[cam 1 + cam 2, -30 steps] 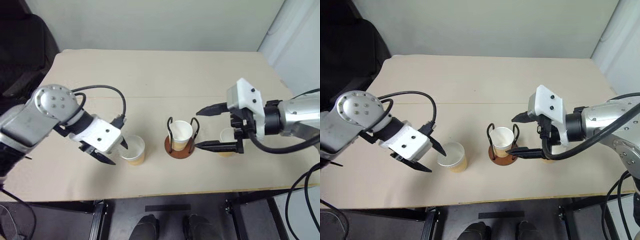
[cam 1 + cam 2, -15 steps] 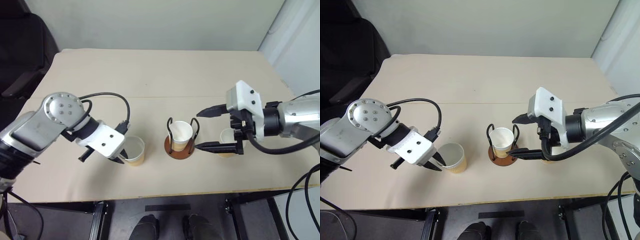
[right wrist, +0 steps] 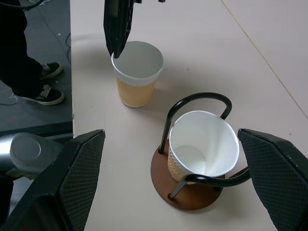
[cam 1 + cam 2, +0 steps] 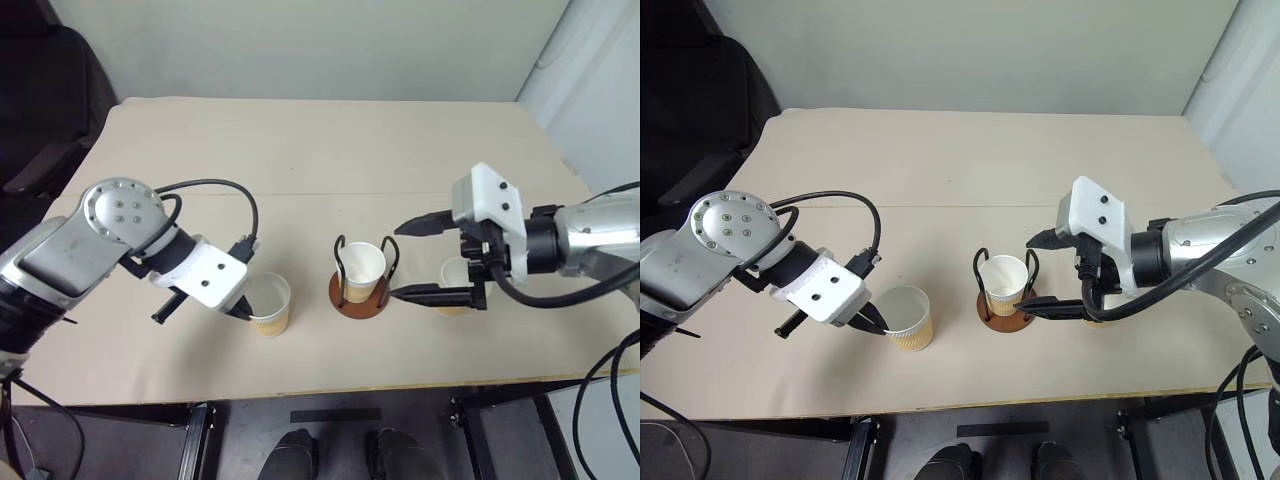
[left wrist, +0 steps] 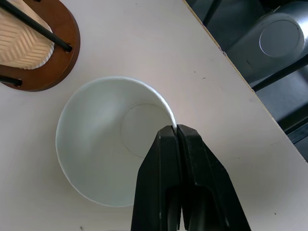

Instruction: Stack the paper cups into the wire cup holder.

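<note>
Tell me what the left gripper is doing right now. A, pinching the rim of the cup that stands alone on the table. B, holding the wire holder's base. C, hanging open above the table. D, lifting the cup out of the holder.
A: in the left wrist view the left gripper has its two black fingers pressed together on the rim of the free-standing paper cup, apart from the wire cup holder.

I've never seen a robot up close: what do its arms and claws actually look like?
Both arms are silver-grey metal tubes with round, bolted joint caps and a white block at the wrist. Looping black cables run along them. The left claw and the right claw each have two slim, pointed black fingers; the right fingers' inner faces show a fine cross-hatched grip texture.
</note>
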